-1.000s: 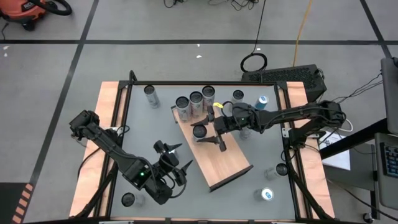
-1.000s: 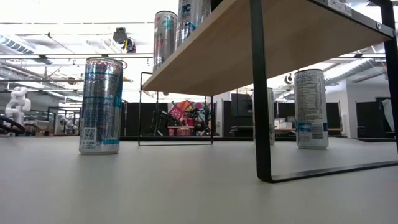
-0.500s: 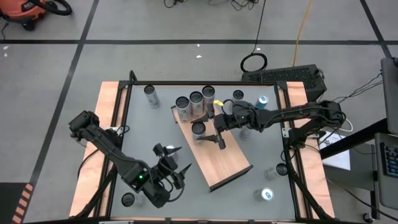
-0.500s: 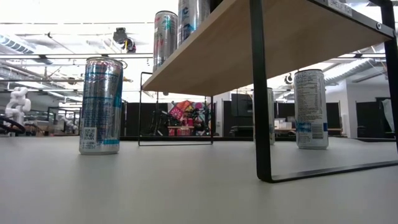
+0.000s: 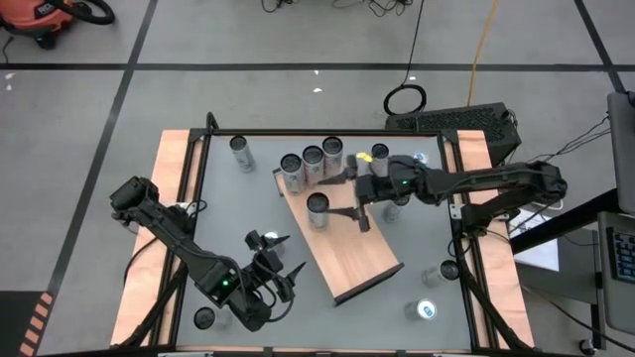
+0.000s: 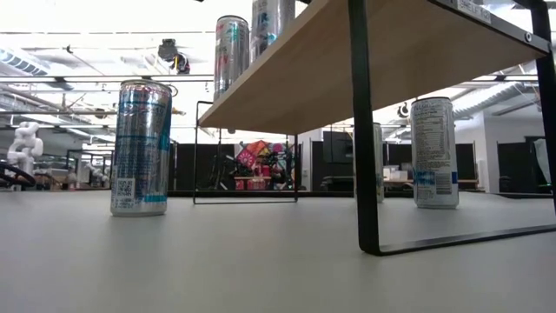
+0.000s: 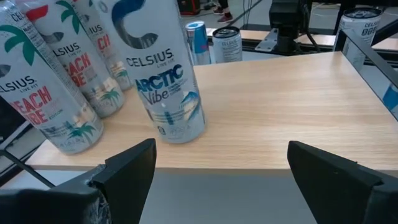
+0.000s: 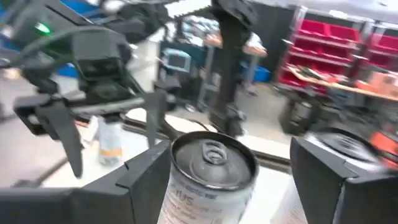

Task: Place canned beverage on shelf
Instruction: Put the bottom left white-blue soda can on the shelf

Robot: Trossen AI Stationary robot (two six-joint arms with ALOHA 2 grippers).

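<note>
Right claw point(image 5: 355, 203) spread above the shelf point(image 5: 347, 248) beside a lone can point(image 5: 317, 205); left claw point(image 5: 281, 260) spread, waiting off the shelf's edge.

right claw point(image 5: 351, 201) opened, drawn back from can point(image 5: 317, 206)

A wood-grain shelf point(image 5: 342, 238) stands angled on the grey table point(image 5: 223, 213); three cans sit on its far end, others on the tabletop.
</note>
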